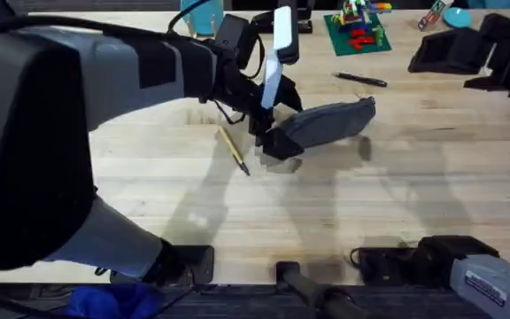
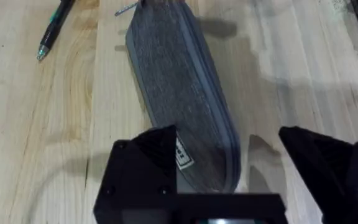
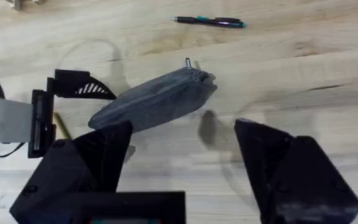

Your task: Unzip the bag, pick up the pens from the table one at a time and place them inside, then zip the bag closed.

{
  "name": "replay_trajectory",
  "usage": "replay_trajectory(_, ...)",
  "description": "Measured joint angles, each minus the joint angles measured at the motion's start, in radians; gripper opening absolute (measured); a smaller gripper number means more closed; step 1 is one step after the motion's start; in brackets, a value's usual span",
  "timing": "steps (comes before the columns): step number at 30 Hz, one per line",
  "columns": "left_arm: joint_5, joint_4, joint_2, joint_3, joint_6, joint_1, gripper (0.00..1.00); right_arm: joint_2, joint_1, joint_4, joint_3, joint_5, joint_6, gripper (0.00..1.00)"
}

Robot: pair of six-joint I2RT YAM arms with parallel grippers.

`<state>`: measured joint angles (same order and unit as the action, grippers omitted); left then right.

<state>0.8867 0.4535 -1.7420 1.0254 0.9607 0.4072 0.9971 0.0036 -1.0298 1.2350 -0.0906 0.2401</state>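
The bag lies mid-counter, its near end between the spread fingers of the left pincer, one finger touching the fabric by a small label whose writing cannot be read. The right pincer hangs open above the counter, apart from the bag, whose zipper pull points toward the black pen nearer the far edge. The yellow pen lies just beside the left pincer.
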Motion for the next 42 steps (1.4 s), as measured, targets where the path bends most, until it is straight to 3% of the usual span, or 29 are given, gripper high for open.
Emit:
replay_trajectory(10, -0.043, -0.001, 0.000, 0.000, 0.000, 0.000, 0.995, 0.000, 0.000, 0.000, 0.000, 0.000, 0.000, 0.995)
replay_trajectory(26, -0.046, -0.001, 0.000, 0.000, -0.001, 0.000, 0.982, 0.000, 0.000, 0.000, 0.000, 0.000, 0.000, 0.996)
replay_trajectory(27, -0.047, -0.001, 0.000, 0.000, -0.003, 0.000, 0.921, 0.000, 0.000, 0.000, 0.000, 0.000, 0.000, 0.996)
replay_trajectory(32, -0.062, -0.015, 0.000, 0.000, -0.004, -0.002, 0.293, 0.000, 0.000, 0.000, 0.000, 0.000, 0.000, 0.996)
replay_trajectory(34, -0.064, -0.019, 0.000, 0.000, -0.005, -0.006, 0.118, 0.000, 0.000, 0.000, 0.000, 0.000, 0.000, 0.996)
replay_trajectory(36, -0.062, -0.020, 0.000, 0.000, -0.005, -0.006, 0.053, 0.000, 0.000, 0.000, 0.000, 0.000, 0.000, 0.996)
replay_trajectory(42, -0.061, -0.020, 0.000, 0.000, -0.008, -0.006, 0.045, 0.000, 0.000, 0.000, 0.000, 0.000, 0.000, 0.995)
